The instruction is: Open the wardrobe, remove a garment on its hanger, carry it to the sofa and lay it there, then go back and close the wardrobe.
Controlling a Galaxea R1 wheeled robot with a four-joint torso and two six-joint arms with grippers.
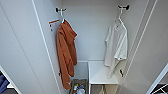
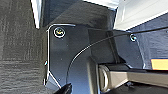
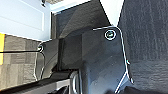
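Open tall white wardrobe (image 1: 22,50): thin white short-sleeved shirt (image 1: 116,47) on slim white hanger (image 1: 120,18), right; both grippers open.

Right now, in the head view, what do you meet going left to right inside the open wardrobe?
Left wardrobe door → orange hooded garment → basket of small items → white shelf unit → white shirt on its hanger → right door.
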